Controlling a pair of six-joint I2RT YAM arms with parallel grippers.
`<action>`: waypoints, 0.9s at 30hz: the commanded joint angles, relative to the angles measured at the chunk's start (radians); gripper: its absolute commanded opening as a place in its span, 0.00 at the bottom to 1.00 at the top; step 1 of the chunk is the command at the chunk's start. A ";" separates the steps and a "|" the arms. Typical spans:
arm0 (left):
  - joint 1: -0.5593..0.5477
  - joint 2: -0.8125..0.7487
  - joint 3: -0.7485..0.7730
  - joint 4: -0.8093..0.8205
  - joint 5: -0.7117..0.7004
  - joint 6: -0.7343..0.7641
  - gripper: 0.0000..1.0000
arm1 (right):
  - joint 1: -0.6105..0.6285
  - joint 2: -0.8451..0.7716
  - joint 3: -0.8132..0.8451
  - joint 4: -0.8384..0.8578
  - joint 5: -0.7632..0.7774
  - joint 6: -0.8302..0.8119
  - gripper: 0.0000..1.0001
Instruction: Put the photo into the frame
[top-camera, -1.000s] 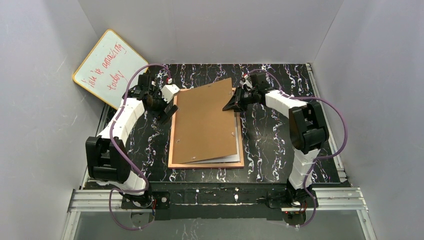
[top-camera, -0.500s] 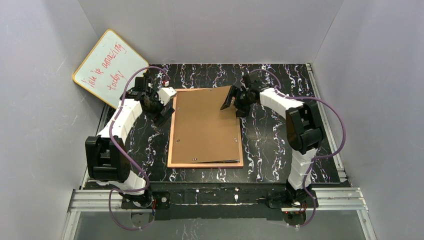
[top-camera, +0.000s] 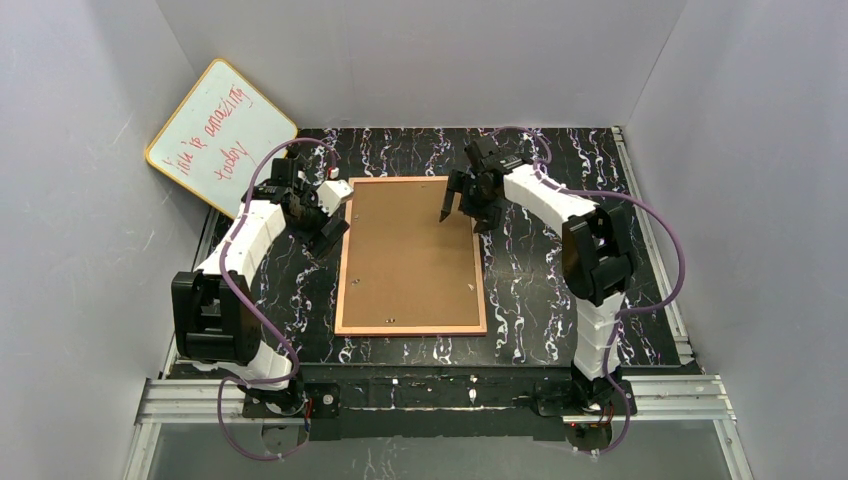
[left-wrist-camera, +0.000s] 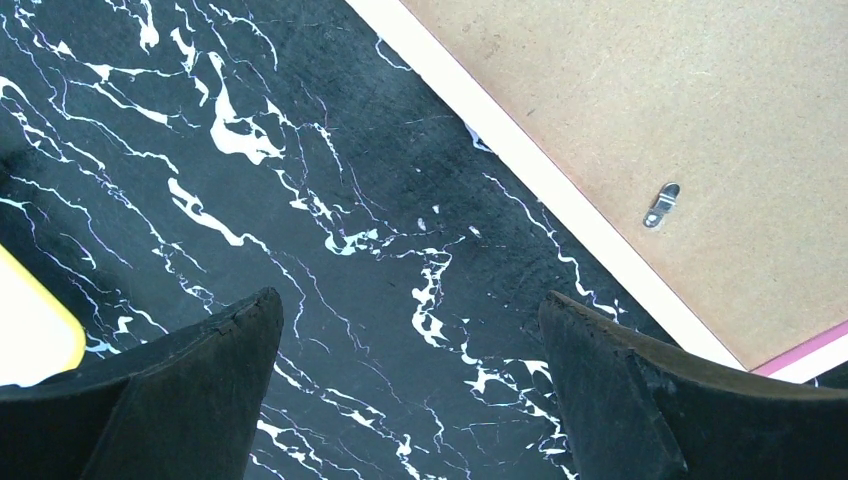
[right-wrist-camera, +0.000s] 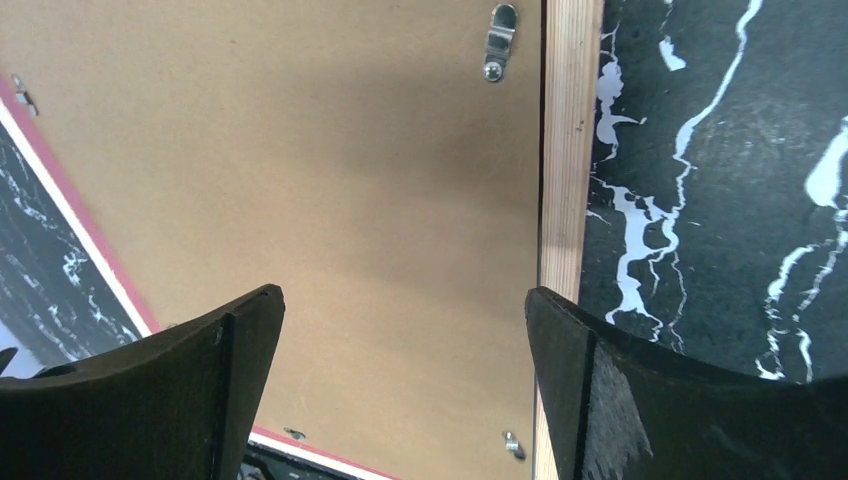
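Note:
The frame (top-camera: 341, 290) lies face down in the middle of the table, its light wood rear rim (right-wrist-camera: 570, 150) up and a pink edge showing. The brown backing board (top-camera: 410, 255) lies flat inside it and covers it fully. The photo is hidden. My right gripper (top-camera: 458, 205) hangs open over the frame's far right corner; in the right wrist view the right gripper (right-wrist-camera: 405, 300) holds nothing above the board (right-wrist-camera: 300, 150). My left gripper (top-camera: 330, 225) stands open beside the frame's left rim (left-wrist-camera: 560, 190), over bare table, and the left gripper (left-wrist-camera: 410, 310) is empty.
A yellow-edged whiteboard (top-camera: 220, 135) with red writing leans in the far left corner; its corner (left-wrist-camera: 30, 330) shows by my left finger. Small metal clips (right-wrist-camera: 499, 40) sit on the backing board. Grey walls close in the black marble table (top-camera: 540, 290) on three sides.
The backing board, held tilted up at its far right corner, has dropped flat into the frame. My right gripper opened and let it go. The left gripper moved slightly.

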 joint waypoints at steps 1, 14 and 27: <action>0.009 -0.016 -0.001 -0.033 0.001 0.007 0.98 | 0.031 0.006 0.108 -0.110 0.135 -0.043 0.99; 0.022 0.010 -0.013 -0.061 0.041 -0.002 0.98 | 0.002 -0.158 -0.126 0.227 -0.148 -0.069 0.99; 0.063 0.146 -0.021 -0.147 0.259 -0.050 0.74 | 0.269 -0.348 -0.425 0.499 -0.043 0.047 0.84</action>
